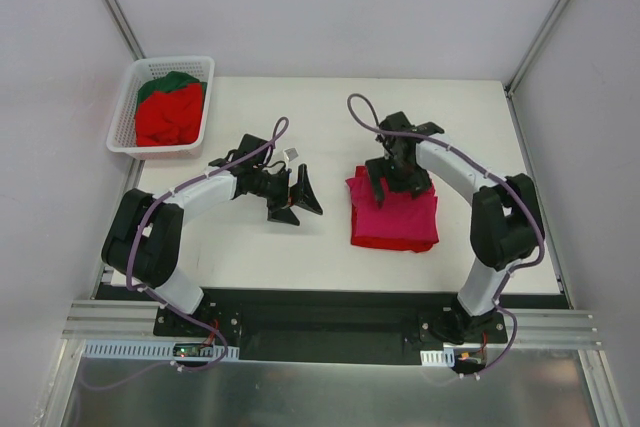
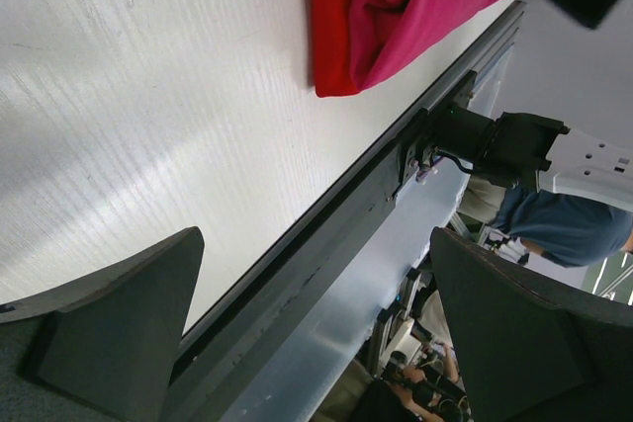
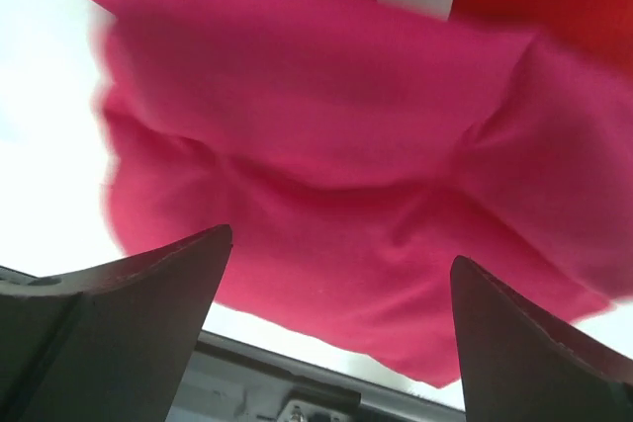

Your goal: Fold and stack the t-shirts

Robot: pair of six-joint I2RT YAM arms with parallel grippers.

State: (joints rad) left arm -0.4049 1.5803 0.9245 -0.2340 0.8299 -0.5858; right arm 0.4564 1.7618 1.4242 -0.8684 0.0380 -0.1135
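Closest to my right wrist's lens stand the dark fingers (image 3: 129,313) of my right pincer (image 3: 340,244), spread wide and pinching nothing, with the rumpled magenta-pink cloth t-shirt (image 3: 326,126) filling the view just beyond them. From above, that pincer hangs over the far edge of this shirt; whether its tips touch the cloth I cannot tell. The shirt lies folded on top of a bright red cloth t-shirt (image 1: 385,241), the two making a small stack on the right half of the white table (image 1: 300,107). My left pincer (image 1: 297,199) is spread wide too and holds nothing; it hovers over bare tabletop left of the stack, well apart from it. At the table's far left corner sits a white plastic lattice basket (image 1: 122,112) holding a crumpled red t-shirt (image 1: 168,119) with a dark green t-shirt (image 1: 165,81) at its far end.
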